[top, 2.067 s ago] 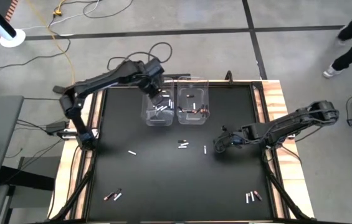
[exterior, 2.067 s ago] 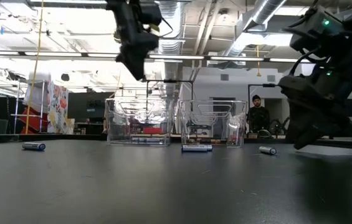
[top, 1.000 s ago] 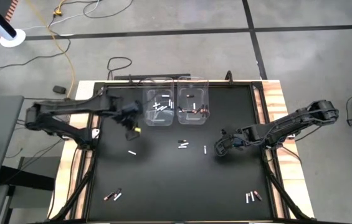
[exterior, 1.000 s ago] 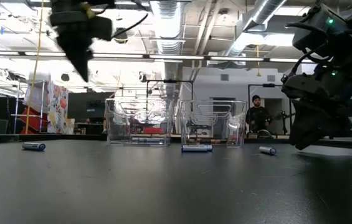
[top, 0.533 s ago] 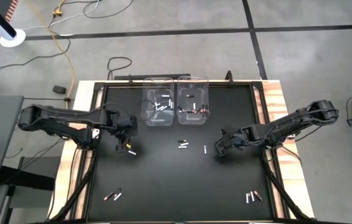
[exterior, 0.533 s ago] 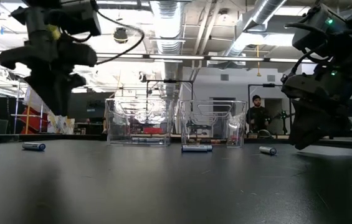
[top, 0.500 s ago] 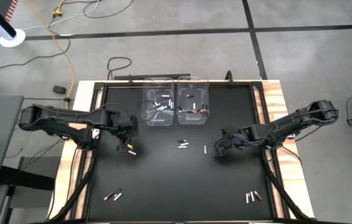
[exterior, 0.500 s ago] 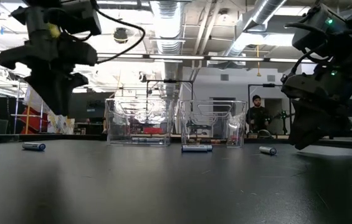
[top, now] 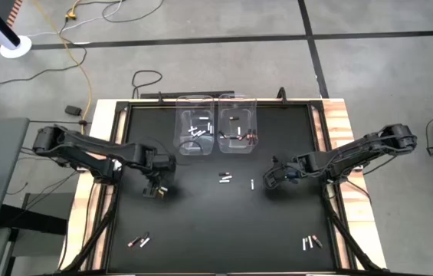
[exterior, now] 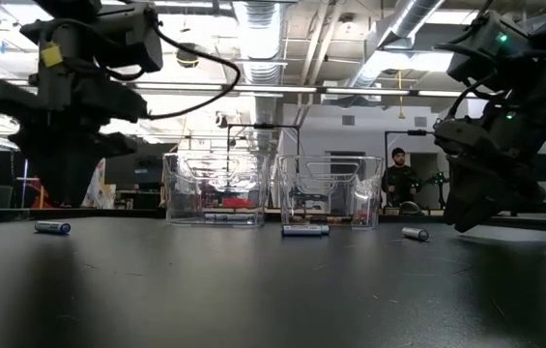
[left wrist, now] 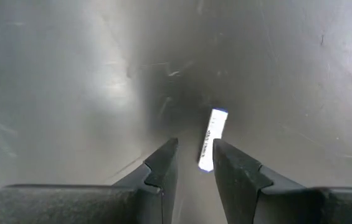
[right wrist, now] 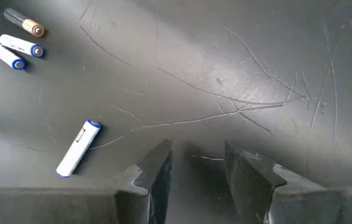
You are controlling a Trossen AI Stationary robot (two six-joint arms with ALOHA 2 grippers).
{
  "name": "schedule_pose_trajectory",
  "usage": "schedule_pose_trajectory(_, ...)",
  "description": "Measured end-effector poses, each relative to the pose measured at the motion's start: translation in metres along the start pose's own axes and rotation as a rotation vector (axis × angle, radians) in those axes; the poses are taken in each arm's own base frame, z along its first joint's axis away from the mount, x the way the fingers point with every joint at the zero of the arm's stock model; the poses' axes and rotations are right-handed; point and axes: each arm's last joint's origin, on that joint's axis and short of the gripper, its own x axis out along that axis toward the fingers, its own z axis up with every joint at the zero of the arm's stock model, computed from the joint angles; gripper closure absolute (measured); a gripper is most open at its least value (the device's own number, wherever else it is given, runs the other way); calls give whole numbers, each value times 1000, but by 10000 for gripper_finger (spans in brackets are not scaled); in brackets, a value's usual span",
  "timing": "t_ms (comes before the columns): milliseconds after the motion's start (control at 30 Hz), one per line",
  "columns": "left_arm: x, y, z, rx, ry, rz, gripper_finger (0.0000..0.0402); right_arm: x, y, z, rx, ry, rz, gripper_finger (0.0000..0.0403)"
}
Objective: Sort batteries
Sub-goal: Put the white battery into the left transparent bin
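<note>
Table (top: pixel 201 222): black mat, batteries scattered over it.
Bins (top: pixel 195 134): two clear bins side by side at the far edge, each already holding a few batteries.
Right gripper (right wrist: pixel 195 163): I have it low over bare mat, fingers apart, holding nothing; a white battery (right wrist: pixel 79 147) lies just beside it.
Left gripper (left wrist: pixel 194 163): low over the mat on my left side, fingers a narrow gap apart, empty.
Target battery (left wrist: pixel 214 138): white with blue cap, lying just ahead of my left fingertips.
Doing it well: I judge I should widen the fingers, straddle it across its width, then descend and close.
</note>
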Motion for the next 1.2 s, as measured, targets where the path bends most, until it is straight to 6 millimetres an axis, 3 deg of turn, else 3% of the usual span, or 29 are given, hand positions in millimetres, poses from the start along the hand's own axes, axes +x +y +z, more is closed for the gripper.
schedule_pose_trajectory(633,47,-6,5,75,215,7,311,0,0,0,0,0,-1,239)
schedule_pose_trajectory(967,47,-5,4,106,210,17,382,0,-1,0,-11,4,-9,239)
schedule_pose_trajectory(1200,46,-5,6,97,207,17,378,0,-1,0,-37,4,-8,239)
